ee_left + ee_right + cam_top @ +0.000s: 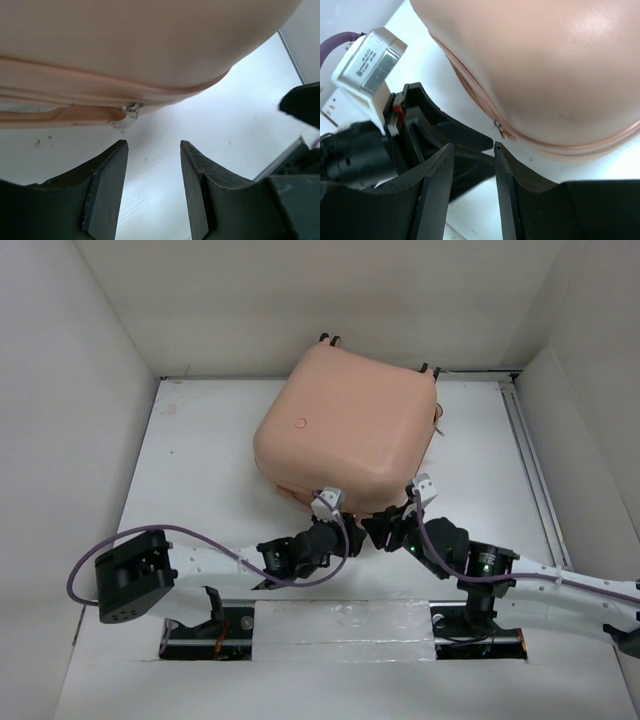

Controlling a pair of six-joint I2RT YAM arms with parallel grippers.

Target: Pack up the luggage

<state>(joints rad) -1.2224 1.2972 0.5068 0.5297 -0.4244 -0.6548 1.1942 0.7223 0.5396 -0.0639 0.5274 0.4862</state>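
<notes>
Left gripper [152,145] and right gripper [473,146] gape empty; I'd centre left on the luggage [345,425] zipper pull [131,111], mid-frame, before pinching.

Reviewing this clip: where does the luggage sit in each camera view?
Top external: the luggage lies upper centre, on the table.
Left wrist: the luggage fills the top, zip edge towards the camera.
Right wrist: the luggage fills the upper right.
Shared landmark: the white table under it.
</notes>
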